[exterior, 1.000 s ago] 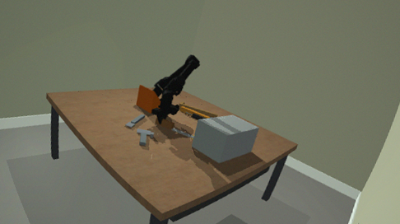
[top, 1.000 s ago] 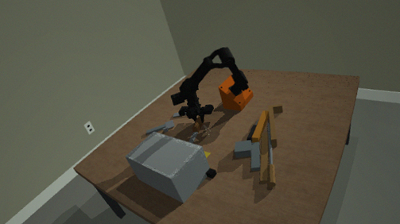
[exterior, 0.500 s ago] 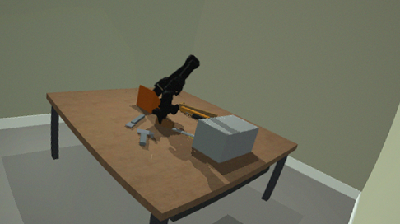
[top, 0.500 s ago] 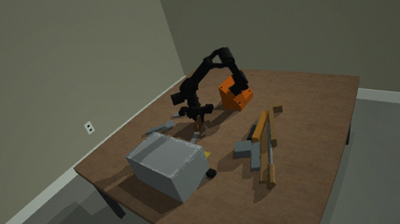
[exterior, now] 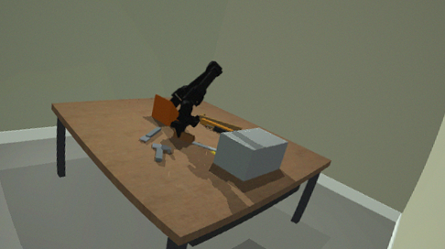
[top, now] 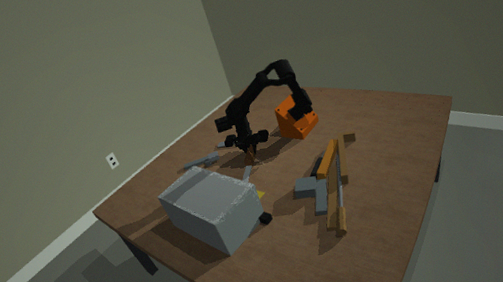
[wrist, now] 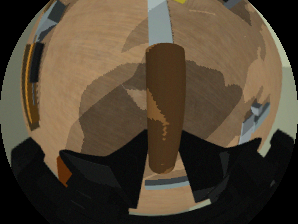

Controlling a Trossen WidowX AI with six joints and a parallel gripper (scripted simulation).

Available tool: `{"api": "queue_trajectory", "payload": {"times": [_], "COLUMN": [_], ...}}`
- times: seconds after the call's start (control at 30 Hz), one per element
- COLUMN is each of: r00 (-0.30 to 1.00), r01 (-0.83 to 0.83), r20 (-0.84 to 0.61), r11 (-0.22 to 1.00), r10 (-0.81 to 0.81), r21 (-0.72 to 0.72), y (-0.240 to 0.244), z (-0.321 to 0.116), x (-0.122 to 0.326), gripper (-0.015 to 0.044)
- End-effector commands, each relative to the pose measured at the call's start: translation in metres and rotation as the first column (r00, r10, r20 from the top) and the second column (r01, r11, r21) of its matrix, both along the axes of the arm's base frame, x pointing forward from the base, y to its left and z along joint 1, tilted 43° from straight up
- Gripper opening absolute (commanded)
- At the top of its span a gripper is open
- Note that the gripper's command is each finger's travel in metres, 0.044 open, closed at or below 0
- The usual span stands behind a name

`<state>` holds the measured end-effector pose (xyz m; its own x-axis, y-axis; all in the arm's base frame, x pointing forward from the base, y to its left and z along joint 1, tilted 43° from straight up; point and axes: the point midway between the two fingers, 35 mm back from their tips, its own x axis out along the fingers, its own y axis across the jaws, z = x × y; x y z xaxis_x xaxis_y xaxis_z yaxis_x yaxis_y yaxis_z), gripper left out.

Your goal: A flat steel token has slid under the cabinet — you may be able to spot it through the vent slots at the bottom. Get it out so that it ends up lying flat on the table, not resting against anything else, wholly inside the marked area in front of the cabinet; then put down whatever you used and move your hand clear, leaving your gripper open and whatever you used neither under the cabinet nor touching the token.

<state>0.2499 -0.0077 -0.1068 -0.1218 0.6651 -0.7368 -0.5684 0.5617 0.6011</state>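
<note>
Gripping a brown handle (top: 250, 157) (exterior: 187, 137) (wrist: 166, 100) in the claw (top: 250, 153) (exterior: 180, 134) (wrist: 161, 132), with pale blade (top: 247, 174) (exterior: 203, 146) (wrist: 160, 22) pointing toward the grey cabinet (top: 215, 197) (exterior: 247, 152) on a brown tabletop (top: 370, 152) (exterior: 137, 172) (wrist: 60, 90).

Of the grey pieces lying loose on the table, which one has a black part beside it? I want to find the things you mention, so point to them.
The L-shaped grey piece (top: 305, 186) next to the orange-yellow frame (top: 327, 158); the grey pieces on the cabinet's (top: 239, 229) (exterior: 234, 157) other side have none.
</note>
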Motion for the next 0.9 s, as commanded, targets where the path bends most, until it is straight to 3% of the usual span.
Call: {"api": "queue_trajectory", "payload": {"times": [0.0, 0.87], "r00": [1.0, 0.999], "r01": [-0.008, -0.027], "r20": [0.012, 0.029], "r11": [1.0, 1.0], "r10": [0.008, 0.027], "r21": [0.003, 0.007], "y": [0.002, 0.027], "z": [0.003, 0.025], "x": [0.001, 0.004], "gripper": [0.0, 0.0]}}
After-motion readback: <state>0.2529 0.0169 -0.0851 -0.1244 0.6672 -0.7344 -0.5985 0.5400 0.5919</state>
